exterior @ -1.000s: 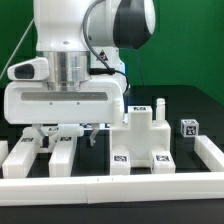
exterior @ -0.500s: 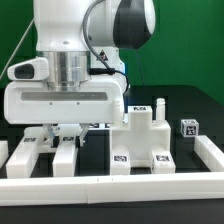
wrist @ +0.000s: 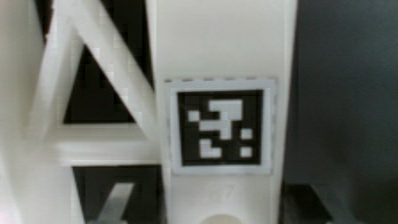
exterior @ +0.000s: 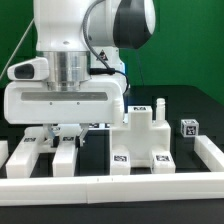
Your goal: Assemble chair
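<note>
**Exterior view.** The arm's white hand (exterior: 66, 133) is lowered to the black counter (exterior: 95, 158) toward the exterior view's left. It sits over a matte white square plastic bar (exterior: 63, 154) of the chair, which lies flat with its tag upward. The fingers appear drawn in against the bar's two sides, so the hand is judged closed on it. The bar appears to rest on the counter, level with its neighbour. That neighbour, a second white plastic bar (exterior: 22, 156), lies just beside it, nearer the exterior view's left. Toward the exterior view's right stands a blocky white plastic stepped piece (exterior: 145, 135) bearing several tags. Beyond that piece is a small white tagged cube (exterior: 187, 127). A low white rim wall (exterior: 110, 187) borders the front.

**Wrist view.** The white square plastic bar (wrist: 217, 60) fills the middle of the picture, with its black-and-white square tag (wrist: 222, 135) centred. Thinner white members (wrist: 107, 145) cross beside it, and what they are is unclear. The fingertips are scarcely visible here.

**Step in hand.** One frame of two joined bars is being picked up, and this is the moment of grasp. The next move probably calls for a straight lift together with the neighbouring bar. The frame would then go toward the stepped piece, kept square in the grip so it can be aligned for joining.
</note>
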